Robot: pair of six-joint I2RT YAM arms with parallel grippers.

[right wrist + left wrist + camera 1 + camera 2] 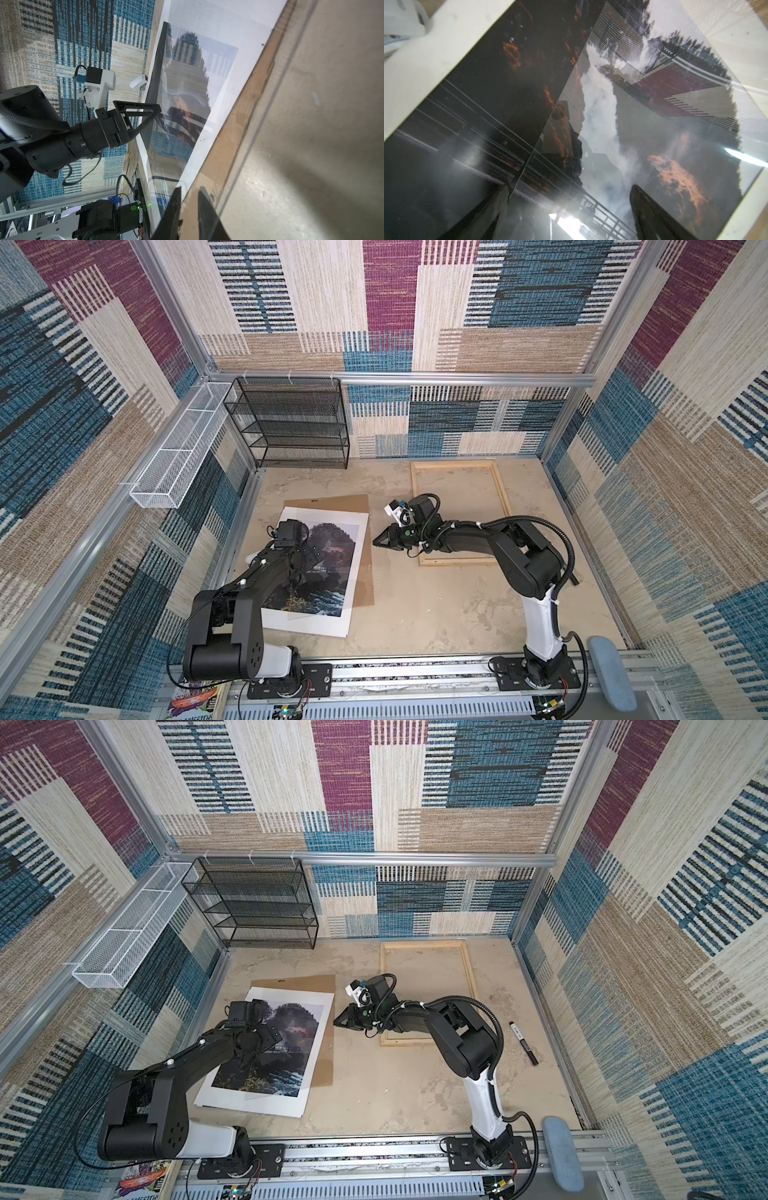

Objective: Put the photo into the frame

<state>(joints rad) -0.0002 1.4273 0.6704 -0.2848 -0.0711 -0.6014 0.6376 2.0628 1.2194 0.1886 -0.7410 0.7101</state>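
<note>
A: Looking for the photo [328,568]. Where?

B: Left part of the worktop [436,605], flat on the board [357,506], under a skewed clear sheet [643,116]. Right beneath the left tool [571,187].

A: And the frame [454,465]?

B: Right of centre, toward the back, a short way from the photo, lying flat with nothing seen inside. Long axis near-to-far. Same for the photo, only turned a little off that line.

A: State of the left tool?

B: Spread wide, low over the photo, gripping nothing. Touching the sheet or not, unclear.

A: Right tool [377,541]?

B: Stretched leftward over the frame's near left corner, tip at the board's right long edge, just beside the photo. Drawn nearly together, with only a thin gap. Not pinching the sheet's edge.

A: So, the coming move?

B: Probably hinges on the sheet: lying over the photo, so likely needs clearing first. After that, a carry rightward and away, toward the frame. Nearer the photo: left tool. Nearer the frame: right tool. Likely calls for a slide or a pass across, plus a slight turn to square the long edges.
</note>
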